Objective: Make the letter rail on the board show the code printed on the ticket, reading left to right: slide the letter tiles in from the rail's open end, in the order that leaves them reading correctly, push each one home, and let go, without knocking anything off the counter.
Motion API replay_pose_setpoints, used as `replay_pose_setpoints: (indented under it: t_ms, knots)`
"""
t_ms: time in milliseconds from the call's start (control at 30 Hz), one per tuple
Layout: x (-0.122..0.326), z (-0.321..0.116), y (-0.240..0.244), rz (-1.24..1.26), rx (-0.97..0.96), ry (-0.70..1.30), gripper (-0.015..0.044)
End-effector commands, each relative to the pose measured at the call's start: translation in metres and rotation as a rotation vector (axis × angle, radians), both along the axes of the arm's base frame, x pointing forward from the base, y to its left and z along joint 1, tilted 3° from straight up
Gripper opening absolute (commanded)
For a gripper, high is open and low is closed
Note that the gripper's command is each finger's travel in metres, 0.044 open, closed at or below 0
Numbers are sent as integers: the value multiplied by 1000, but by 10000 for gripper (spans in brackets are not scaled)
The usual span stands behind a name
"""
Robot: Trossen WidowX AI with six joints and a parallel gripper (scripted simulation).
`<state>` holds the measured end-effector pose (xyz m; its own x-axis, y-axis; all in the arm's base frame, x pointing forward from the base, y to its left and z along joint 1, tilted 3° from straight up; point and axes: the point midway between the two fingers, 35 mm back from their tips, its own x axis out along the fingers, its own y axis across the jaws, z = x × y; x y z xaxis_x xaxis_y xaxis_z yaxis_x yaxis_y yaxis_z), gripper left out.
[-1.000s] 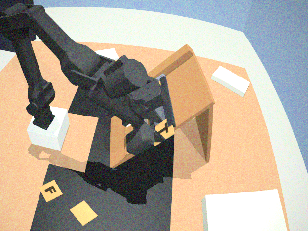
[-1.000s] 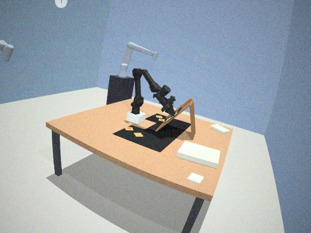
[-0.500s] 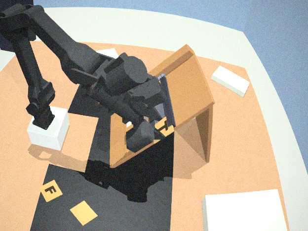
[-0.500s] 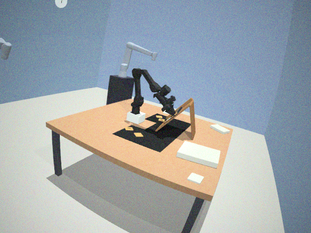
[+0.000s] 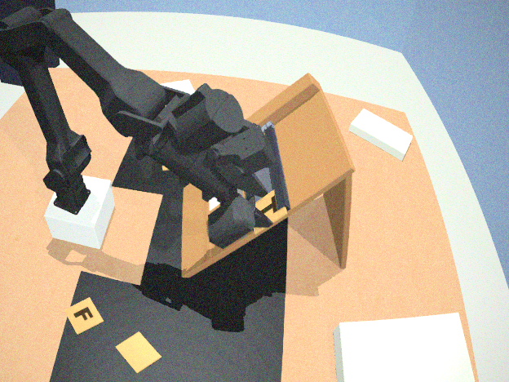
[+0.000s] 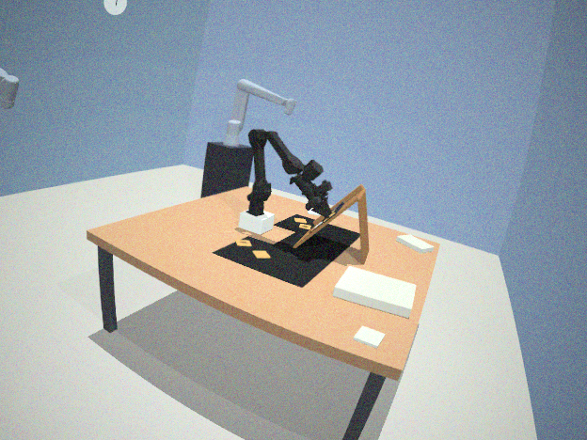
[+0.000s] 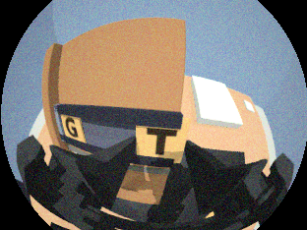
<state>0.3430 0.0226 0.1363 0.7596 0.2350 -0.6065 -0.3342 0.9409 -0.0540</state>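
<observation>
My gripper (image 5: 267,209) (image 7: 160,142) is shut on the T tile (image 5: 269,202) (image 7: 170,148). The T tile stands upright at the open right end of the dark blue rail (image 5: 277,164) (image 7: 118,114), mostly between its lips, its right edge slightly outside. The G tile (image 7: 73,129) sits at the rail's left end, with a gap between it and the T. The F tile (image 5: 84,315) (image 6: 243,243) and a tile with no visible letter (image 5: 138,352) (image 6: 261,255) lie on the dark mat (image 5: 246,353). No code is readable.
The tilted wooden board (image 5: 316,135) (image 7: 123,69) carries the rail. Two more tiles (image 6: 300,220) (image 6: 305,227) lie on the mat behind it. A large white block (image 5: 402,349) (image 6: 376,289) (image 7: 214,100) and a smaller one (image 5: 380,133) (image 6: 415,243) stand on the counter.
</observation>
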Motion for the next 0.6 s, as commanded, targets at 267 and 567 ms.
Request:
replay_pose_setpoints:
  t_ms: [267,567]
  knots:
    - [-2,0,5,-6,3,0,0]
    - [-4,-1,10,-6,3,0,0]
